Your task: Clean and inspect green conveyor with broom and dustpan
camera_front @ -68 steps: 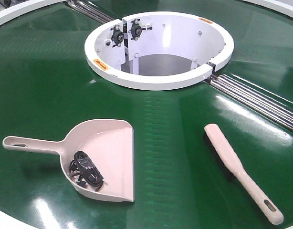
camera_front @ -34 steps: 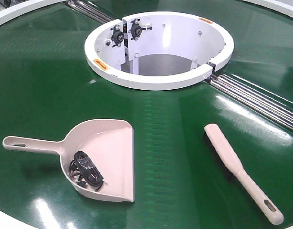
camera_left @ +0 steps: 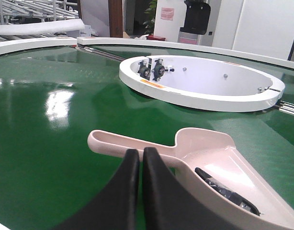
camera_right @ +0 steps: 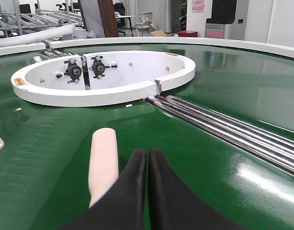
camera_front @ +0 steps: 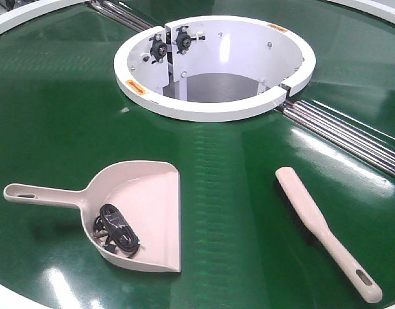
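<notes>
Both pincers pressed together, holding nothing, held up short of their tools.

Your left gripper [camera_left: 140,152] has its black jaws touching with nothing between them, held well above the belt, short of the long straight handle of the beige-pink plastic scoop-shaped dustpan [camera_left: 195,163], which lies flat on the glossy dark-green conveyor belt [camera_front: 56,116] with a tangle of dark debris [camera_front: 115,233] already in its pan. Your right gripper [camera_right: 148,154], equally pinched and empty, is held up short of the slim beige-pink plastic broom [camera_right: 103,160], which lies to its left. Judging by this, each arm is still short of its own tool. Beyond stand the white circular ring opening [camera_front: 213,67] and the metal rollers [camera_right: 223,127].
</notes>
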{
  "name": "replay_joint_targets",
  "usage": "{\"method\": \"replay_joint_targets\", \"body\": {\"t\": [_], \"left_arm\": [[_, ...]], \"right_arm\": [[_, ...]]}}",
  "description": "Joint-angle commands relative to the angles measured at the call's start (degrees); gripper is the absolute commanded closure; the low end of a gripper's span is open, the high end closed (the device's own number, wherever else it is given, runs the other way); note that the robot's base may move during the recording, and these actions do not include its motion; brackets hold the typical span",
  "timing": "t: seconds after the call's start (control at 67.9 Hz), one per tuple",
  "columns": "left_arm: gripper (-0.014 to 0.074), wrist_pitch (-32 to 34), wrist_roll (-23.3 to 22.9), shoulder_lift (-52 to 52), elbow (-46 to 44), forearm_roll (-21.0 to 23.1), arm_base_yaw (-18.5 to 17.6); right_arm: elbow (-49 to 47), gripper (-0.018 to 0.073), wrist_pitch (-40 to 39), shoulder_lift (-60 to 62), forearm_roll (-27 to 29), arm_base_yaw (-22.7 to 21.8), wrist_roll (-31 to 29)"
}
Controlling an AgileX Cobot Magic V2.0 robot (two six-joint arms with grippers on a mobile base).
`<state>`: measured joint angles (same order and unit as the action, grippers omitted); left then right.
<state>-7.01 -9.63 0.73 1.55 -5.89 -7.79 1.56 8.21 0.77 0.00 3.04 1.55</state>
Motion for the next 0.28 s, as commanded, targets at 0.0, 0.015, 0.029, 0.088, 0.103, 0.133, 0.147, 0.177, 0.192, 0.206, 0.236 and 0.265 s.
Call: {"method": "replay_joint_targets", "body": {"t": [0.0,0.015,0.029,0.088,0.103,0.133,0.147,0.177,0.192,0.206,0.236,0.265], "left_arm": [[0.0603,4.1,-0.6,0.8,1.7,0.1,0.1],[0.0603,4.1,-0.6,0.8,1.7,0.1,0.1],[0.0603,4.1,-0.6,0.8,1.7,0.1,0.1],[0.0603,4.1,-0.6,0.8,1.7,0.1,0.1],[0.0603,4.1,-0.6,0.8,1.7,0.1,0.1],[0.0603,4.1,-0.6,0.8,1.7,0.1,0.1],[0.0603,4.1,-0.6,0.8,1.7,0.1,0.1],[0.0603,4.1,-0.6,0.8,1.7,0.1,0.1],[0.0603,4.1,-0.6,0.8,1.7,0.1,0.1],[0.0603,4.1,-0.6,0.8,1.7,0.1,0.1],[0.0603,4.1,-0.6,0.8,1.7,0.1,0.1],[0.0603,4.1,-0.6,0.8,1.7,0.1,0.1]], "right_arm": [[1.2,0.0569,-4.6,0.9,0.0,0.1,-0.1],[1.2,0.0569,-4.6,0.9,0.0,0.1,-0.1],[1.2,0.0569,-4.6,0.9,0.0,0.1,-0.1],[1.2,0.0569,-4.6,0.9,0.0,0.1,-0.1],[1.2,0.0569,-4.6,0.9,0.0,0.1,-0.1],[1.2,0.0569,-4.6,0.9,0.0,0.1,-0.1],[1.2,0.0569,-4.6,0.9,0.0,0.1,-0.1],[1.2,0.0569,-4.6,0.9,0.0,0.1,-0.1],[1.2,0.0569,-4.6,0.9,0.0,0.1,-0.1],[1.2,0.0569,-4.6,0.9,0.0,0.1,-0.1],[1.2,0.0569,-4.6,0.9,0.0,0.1,-0.1],[1.2,0.0569,-4.6,0.9,0.0,0.1,-0.1]]}}
